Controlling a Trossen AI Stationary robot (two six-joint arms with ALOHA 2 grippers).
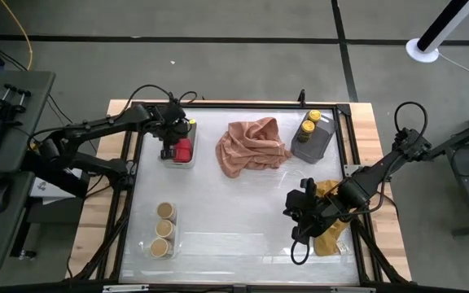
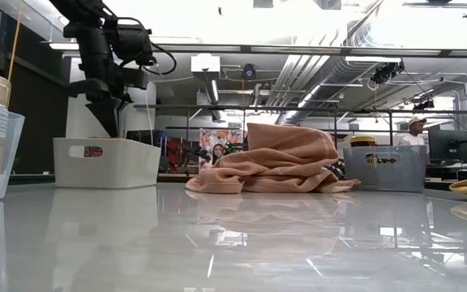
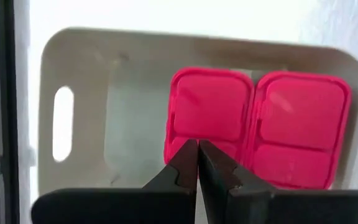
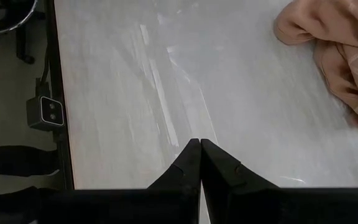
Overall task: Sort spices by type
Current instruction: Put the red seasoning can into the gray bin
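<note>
Spices appear fully grouped: 7 containers in 3 sets. 2 red boxes (image 3: 253,127) lie side by side, touching, in the white tray (image 1: 187,159) directly beneath the left hand (image 3: 197,155). 3 tan-lid jars (image 1: 164,228) stand in a row in the clear tray (image 1: 174,247), well apart from either hand, nearer the left arm's side of the surface (image 1: 234,212). 2 yellow-lid jars (image 1: 310,122) sit in the grey tray (image 1: 320,142), beyond the right hand (image 1: 297,213) and well apart from it.

Left hand: fingers together, empty, hanging just above the white tray over the edge of one red box. Whether the tips touch the lid cannot be told. Low view puts the hand above the tray rim, not down inside.

Right hand: fingers together, empty, over bare surface. Yellow cloth (image 1: 330,220) lies just beside and partly under that arm; pink cloth (image 1: 252,146) lies ahead of the hand, between white and grey trays.

Judgement: sorting step looks finished, each type in its own tray, nothing loose on the surface. Step in hand is likely the end of the last placement, red boxes. Next move calls for lifting the left hand straight up clear of the tray rim without dragging a box, then parking both arms.

Risk: closed tips snagging a red lid on the way up.
</note>
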